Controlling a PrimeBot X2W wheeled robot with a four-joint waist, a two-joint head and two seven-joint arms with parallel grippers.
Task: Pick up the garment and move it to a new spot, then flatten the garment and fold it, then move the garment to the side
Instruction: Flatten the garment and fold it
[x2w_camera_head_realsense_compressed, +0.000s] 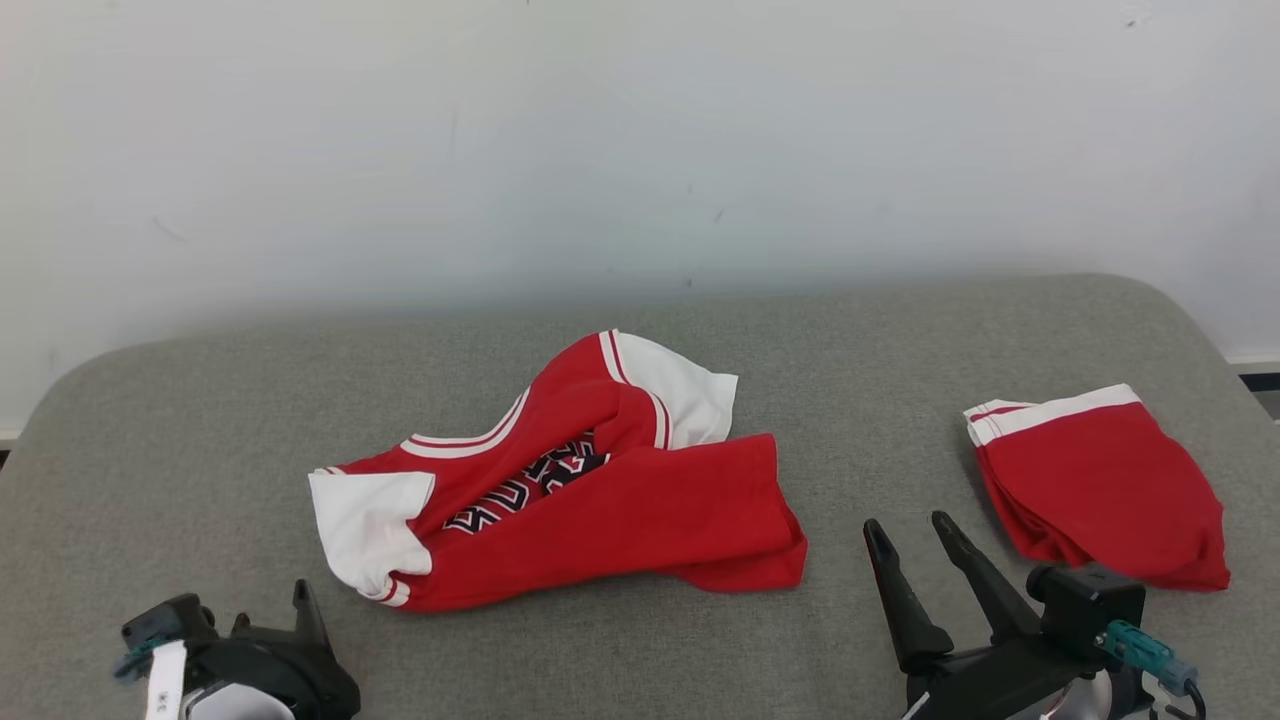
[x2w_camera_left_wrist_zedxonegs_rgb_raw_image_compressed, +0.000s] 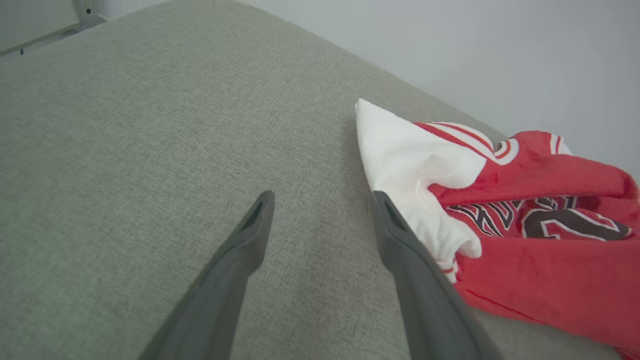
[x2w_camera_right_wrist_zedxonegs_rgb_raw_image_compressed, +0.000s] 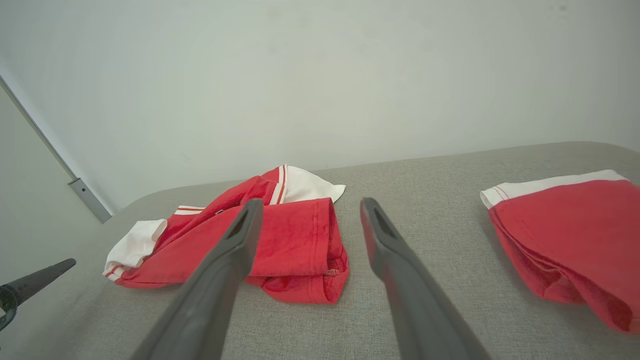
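The garment (x2w_camera_head_realsense_compressed: 640, 510) is a red jersey with white sleeves and black-and-white lettering. It lies crumpled in the middle of the grey padded table (x2w_camera_head_realsense_compressed: 200, 420), with nothing holding it. My left gripper (x2w_camera_head_realsense_compressed: 270, 605) hovers at the lower left, just in front of the garment's white sleeve. The left wrist view shows this gripper (x2w_camera_left_wrist_zedxonegs_rgb_raw_image_compressed: 322, 197) open and empty, its right finger next to the sleeve of the garment (x2w_camera_left_wrist_zedxonegs_rgb_raw_image_compressed: 540, 280). My right gripper (x2w_camera_head_realsense_compressed: 907, 522) stands open and empty to the right of the garment (x2w_camera_right_wrist_zedxonegs_rgb_raw_image_compressed: 295, 235). In the right wrist view its fingers (x2w_camera_right_wrist_zedxonegs_rgb_raw_image_compressed: 311, 202) are spread wide.
A folded red piece with a white band (x2w_camera_head_realsense_compressed: 1100, 480) lies at the table's right, beside my right gripper, and also shows as the red piece (x2w_camera_right_wrist_zedxonegs_rgb_raw_image_compressed: 570, 225). A pale wall (x2w_camera_head_realsense_compressed: 640, 150) rises behind the table. A left finger (x2w_camera_right_wrist_zedxonegs_rgb_raw_image_compressed: 37, 280) pokes into the right wrist view.
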